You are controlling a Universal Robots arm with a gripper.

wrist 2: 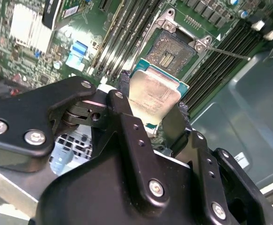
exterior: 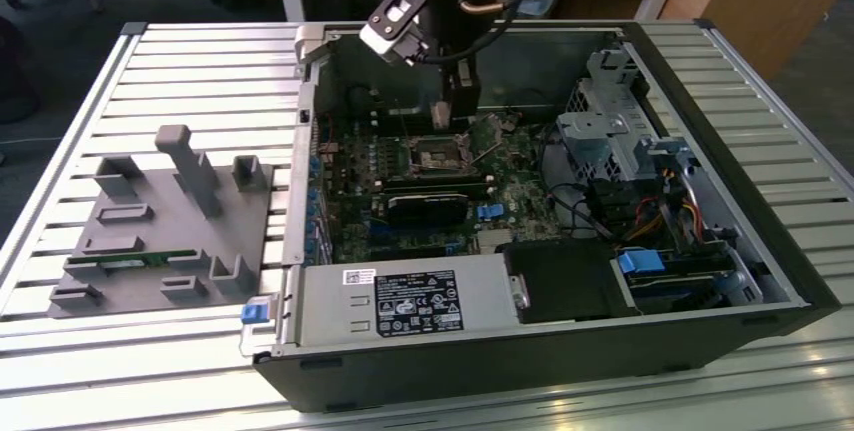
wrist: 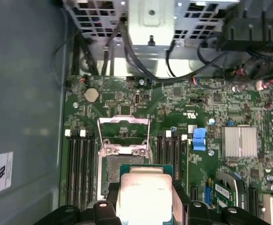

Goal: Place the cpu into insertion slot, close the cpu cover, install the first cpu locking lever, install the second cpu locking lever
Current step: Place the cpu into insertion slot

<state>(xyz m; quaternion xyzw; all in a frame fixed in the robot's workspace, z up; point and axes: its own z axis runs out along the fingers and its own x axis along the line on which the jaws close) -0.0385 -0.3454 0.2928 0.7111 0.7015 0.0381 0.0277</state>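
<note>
You have the chip [wrist 2: 156, 93] gripped between the pincer's [wrist: 145, 213] two black fingers [wrist 2: 127, 117]. It hangs just above the bare socket [wrist: 112, 169] and is not yet seated. The socket's metal cover [wrist: 123, 121] stands flipped up on the green board [wrist: 211, 112], inside the open computer case [exterior: 767, 211].

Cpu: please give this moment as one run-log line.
holding: black gripper shut on small flat square grey-metal cpu | place: near bare socket, not seated | thin grey metal-frame cpu cover: open
</note>
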